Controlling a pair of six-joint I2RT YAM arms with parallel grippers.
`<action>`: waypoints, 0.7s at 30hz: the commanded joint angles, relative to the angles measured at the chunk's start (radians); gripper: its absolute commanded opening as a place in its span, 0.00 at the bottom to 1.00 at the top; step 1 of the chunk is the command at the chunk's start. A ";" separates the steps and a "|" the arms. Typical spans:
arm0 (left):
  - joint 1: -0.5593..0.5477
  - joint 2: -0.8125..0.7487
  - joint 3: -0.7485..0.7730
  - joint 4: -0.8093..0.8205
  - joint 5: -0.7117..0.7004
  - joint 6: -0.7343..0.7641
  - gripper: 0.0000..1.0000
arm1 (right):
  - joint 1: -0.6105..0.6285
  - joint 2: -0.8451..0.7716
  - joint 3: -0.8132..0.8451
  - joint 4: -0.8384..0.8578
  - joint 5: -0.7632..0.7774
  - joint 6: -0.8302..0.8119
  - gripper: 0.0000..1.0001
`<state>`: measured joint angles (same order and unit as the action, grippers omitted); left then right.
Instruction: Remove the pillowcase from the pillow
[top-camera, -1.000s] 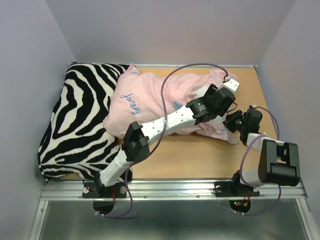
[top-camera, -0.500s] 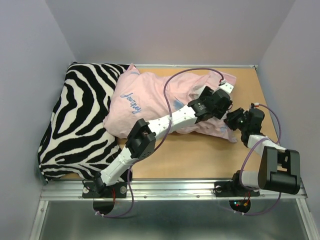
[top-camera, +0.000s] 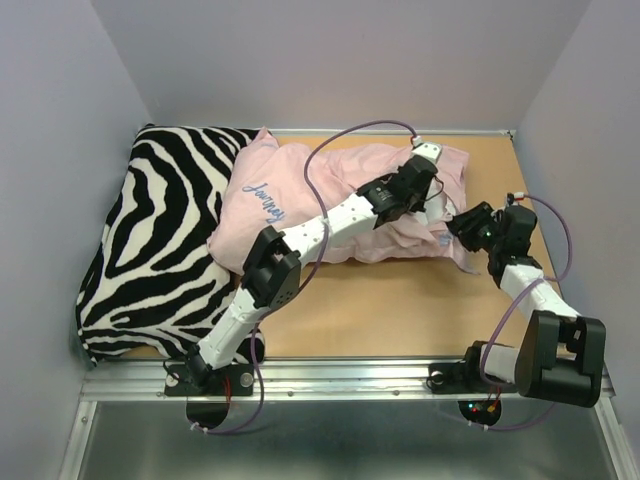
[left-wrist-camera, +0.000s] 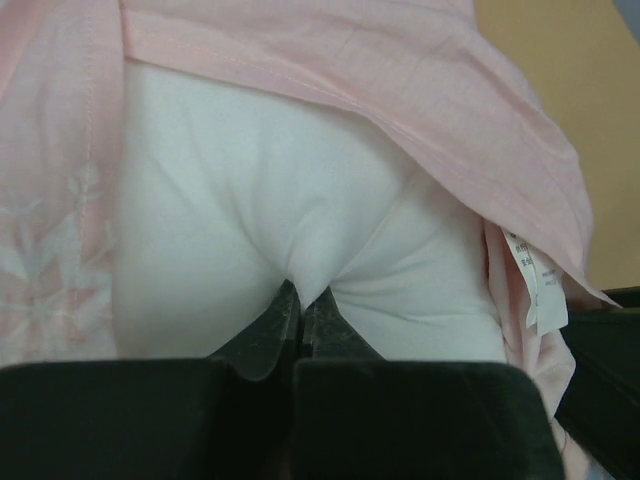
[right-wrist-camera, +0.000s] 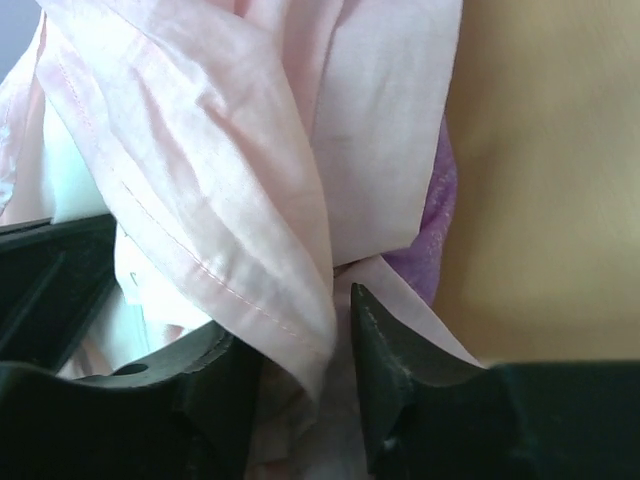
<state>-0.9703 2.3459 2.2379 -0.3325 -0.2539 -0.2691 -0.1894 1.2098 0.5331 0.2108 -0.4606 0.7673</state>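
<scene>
The pink pillowcase (top-camera: 300, 200) lies crumpled in the middle of the table, its left end on a zebra cushion. My left gripper (top-camera: 424, 186) reaches into the case's open right end. In the left wrist view the left gripper (left-wrist-camera: 300, 296) is shut, pinching a pucker of the white pillow (left-wrist-camera: 250, 200) under the pink hem (left-wrist-camera: 330, 70). A small white tag (left-wrist-camera: 535, 282) hangs at the right. My right gripper (top-camera: 464, 224) sits at the case's right edge. In its own view the right gripper (right-wrist-camera: 295, 320) is open, a loose hemmed fold of pillowcase (right-wrist-camera: 200, 150) lying between the fingers.
A black-and-white zebra cushion (top-camera: 160, 240) fills the table's left side. Grey walls close in the left, back and right. Bare wooden table (top-camera: 400, 310) lies in front of the pillowcase, and a metal rail (top-camera: 350, 375) runs along the near edge.
The left gripper pushed farther back into the case opening, then shut on the white pillow. The right gripper's jaws spread apart and its wrist rose.
</scene>
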 joint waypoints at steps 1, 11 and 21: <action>0.080 -0.108 -0.030 0.049 -0.082 -0.076 0.00 | 0.019 -0.052 0.097 -0.141 -0.020 -0.075 0.47; 0.136 -0.191 -0.052 0.102 -0.172 -0.128 0.00 | 0.019 -0.148 0.139 -0.330 0.078 -0.112 0.08; 0.220 -0.235 -0.020 0.128 -0.154 -0.162 0.00 | 0.019 -0.208 0.099 -0.399 0.174 -0.122 0.01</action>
<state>-0.8864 2.2452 2.1746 -0.2691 -0.2489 -0.4427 -0.1741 1.0668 0.6380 -0.0967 -0.3630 0.6693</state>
